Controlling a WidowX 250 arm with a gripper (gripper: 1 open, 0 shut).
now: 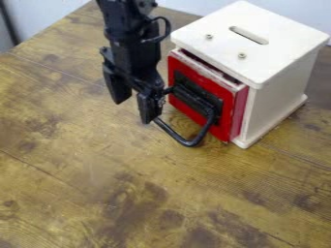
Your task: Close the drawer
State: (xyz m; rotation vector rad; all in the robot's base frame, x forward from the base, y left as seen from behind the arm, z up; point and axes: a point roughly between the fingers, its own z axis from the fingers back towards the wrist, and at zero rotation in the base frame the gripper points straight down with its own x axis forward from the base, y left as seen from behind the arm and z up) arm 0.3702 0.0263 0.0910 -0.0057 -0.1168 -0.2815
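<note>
Red drawer [207,97] is sitting nearly flush in the cream wooden casing [258,60], its contents hidden; its black wire handle [185,129] is projecting over the wooden table [91,184]. No writing is showing. The black gripper [134,99] is hanging just beside it, jaws spread, holding nothing.

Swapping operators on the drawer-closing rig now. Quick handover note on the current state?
Gripper: open, pointing down, holding nothing, hanging just left of the drawer front, next to the handle.
Drawer: red, sitting in the white casing on the wooden table. Front looks close to flush with the casing; from this angle I cannot tell if a small gap remains. Black loop handle sticks out toward the camera.
Done: drawer appears pushed in, or nearly.
Left: check that it is fully seated, push the front if not, then move the arm clear.
</note>
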